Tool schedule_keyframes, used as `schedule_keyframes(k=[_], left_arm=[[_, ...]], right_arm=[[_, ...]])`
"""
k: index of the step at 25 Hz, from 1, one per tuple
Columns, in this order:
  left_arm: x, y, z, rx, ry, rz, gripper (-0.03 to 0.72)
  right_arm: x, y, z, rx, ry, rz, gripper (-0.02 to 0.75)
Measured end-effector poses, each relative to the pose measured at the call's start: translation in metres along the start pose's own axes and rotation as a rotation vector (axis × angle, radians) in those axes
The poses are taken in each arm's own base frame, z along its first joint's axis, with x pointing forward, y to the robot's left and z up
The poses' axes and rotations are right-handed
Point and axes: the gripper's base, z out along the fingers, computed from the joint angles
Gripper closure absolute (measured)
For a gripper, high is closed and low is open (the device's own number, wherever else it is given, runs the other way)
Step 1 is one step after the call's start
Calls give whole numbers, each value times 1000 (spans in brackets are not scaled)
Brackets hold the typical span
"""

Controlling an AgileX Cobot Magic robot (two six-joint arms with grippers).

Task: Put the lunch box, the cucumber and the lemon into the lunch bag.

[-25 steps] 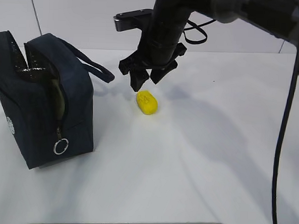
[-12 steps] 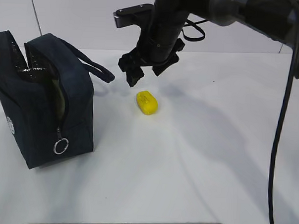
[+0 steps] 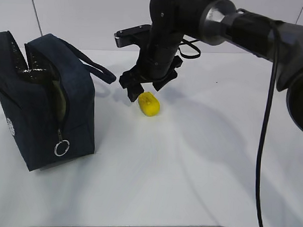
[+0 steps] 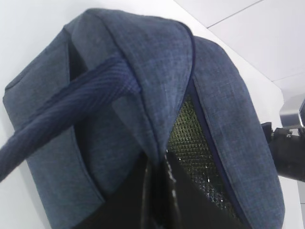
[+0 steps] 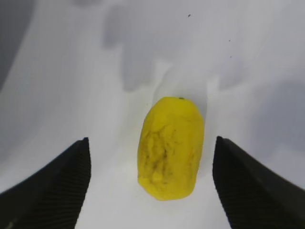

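lemon (image 3: 149, 104) lying on the white desk (image 3: 199, 161) near its middle, toward the far edge. right gripper (image 3: 146, 86) poised just above the lemon, its 2 fingers (image 5: 52, 188) spread wide to either side of the fruit and not touching it. lunch bag (image 3: 41, 103) upright near the left edge of the desk, zipper open, ring pull (image 3: 61, 149) hanging on its front corner. left gripper (image 4: 157, 200) clenched on the bag's top rim, beside the silver lining (image 4: 193, 148).
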Motion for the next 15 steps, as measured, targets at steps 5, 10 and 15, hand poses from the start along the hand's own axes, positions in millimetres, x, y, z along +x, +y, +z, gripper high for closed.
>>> schedule_keyframes(k=[5, 10, 15], left_arm=[[0, 0, 0, 0, 0, 0, 697], [0, 0, 0, 0, 0, 0, 697], [0, 0, 0, -1, -1, 0, 697]], right_arm=[[0, -2, 7, 7, -6, 7, 109], [3, -2, 17, 7, 14, 10, 109], [3, -3, 20, 20, 18, 11, 110]])
